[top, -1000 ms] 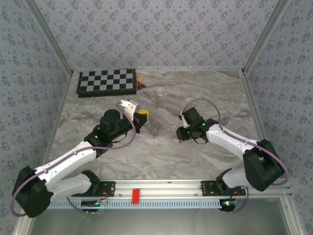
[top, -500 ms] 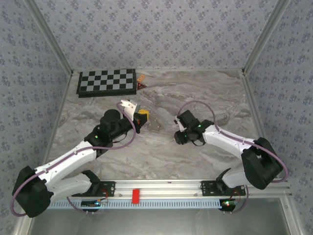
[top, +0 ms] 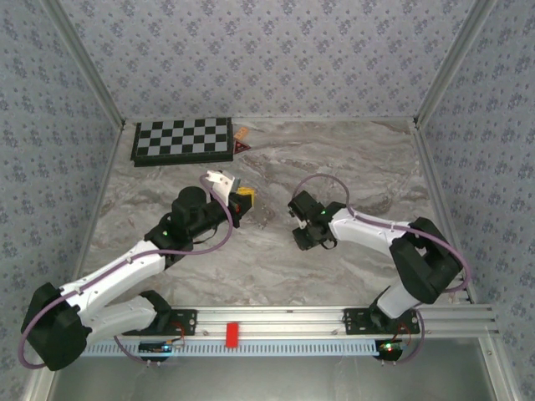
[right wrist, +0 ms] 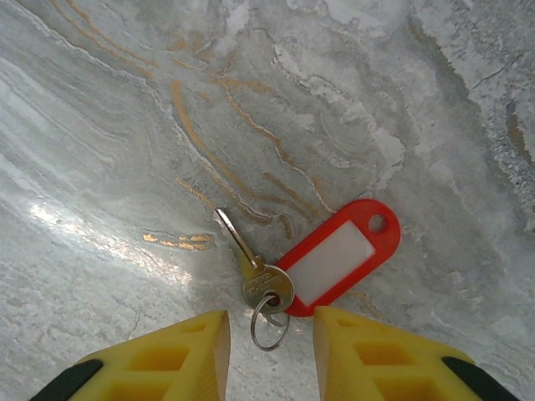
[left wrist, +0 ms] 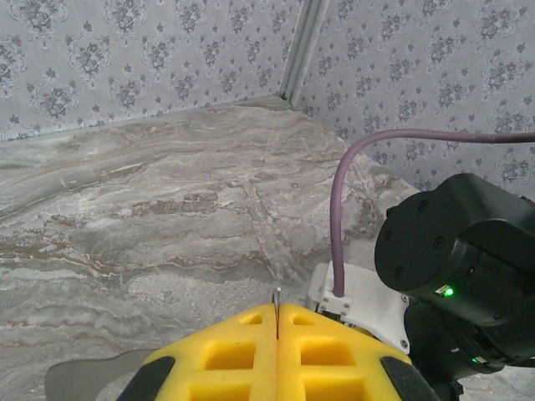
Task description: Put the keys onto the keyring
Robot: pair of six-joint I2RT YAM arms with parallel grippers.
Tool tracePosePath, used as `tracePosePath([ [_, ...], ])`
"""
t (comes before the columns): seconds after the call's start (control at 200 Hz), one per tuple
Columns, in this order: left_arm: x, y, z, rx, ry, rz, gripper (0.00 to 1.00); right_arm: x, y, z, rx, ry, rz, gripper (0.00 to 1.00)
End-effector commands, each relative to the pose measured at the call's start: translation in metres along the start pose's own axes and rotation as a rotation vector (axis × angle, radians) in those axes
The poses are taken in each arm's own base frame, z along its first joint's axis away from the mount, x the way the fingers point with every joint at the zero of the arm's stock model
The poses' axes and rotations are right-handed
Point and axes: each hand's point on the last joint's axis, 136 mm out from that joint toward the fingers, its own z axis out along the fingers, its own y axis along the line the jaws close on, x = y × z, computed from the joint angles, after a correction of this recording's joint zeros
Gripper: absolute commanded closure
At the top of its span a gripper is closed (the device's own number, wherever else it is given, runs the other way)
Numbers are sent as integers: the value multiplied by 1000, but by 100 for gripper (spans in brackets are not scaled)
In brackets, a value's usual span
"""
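Key [right wrist: 251, 266] lying on the tabletop [right wrist: 125, 125], red tag [right wrist: 334, 257] beside it.
The right gripper [right wrist: 272, 324] is hovering, jaws partly open astride the key's small ring [right wrist: 253, 332]; the left gripper [left wrist: 277, 316] is pressing its jaws together on a thin metal sliver [left wrist: 277, 294].

No legible text, numbers or brands anywhere; red key tag [right wrist: 338, 259] white insert blank.

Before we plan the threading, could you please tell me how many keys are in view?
1. The key lies on the marble table just ahead of the open right gripper, beside a red tag. Others could lie hidden.
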Motion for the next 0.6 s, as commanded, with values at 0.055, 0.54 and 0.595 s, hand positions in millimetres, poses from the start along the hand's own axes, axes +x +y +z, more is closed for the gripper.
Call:
tracePosePath([
  [0.055,-20,-7,-5,12,-63,25,100,4,1,1,20,34,-11,69],
  [0.54,-20,-8,-6,13,-63,25,100,7,-4,9,60,42,12,76],
  [0.595,-20,-7,-6,12,-63,26,100,7,-4,9,61,43,8,76],
])
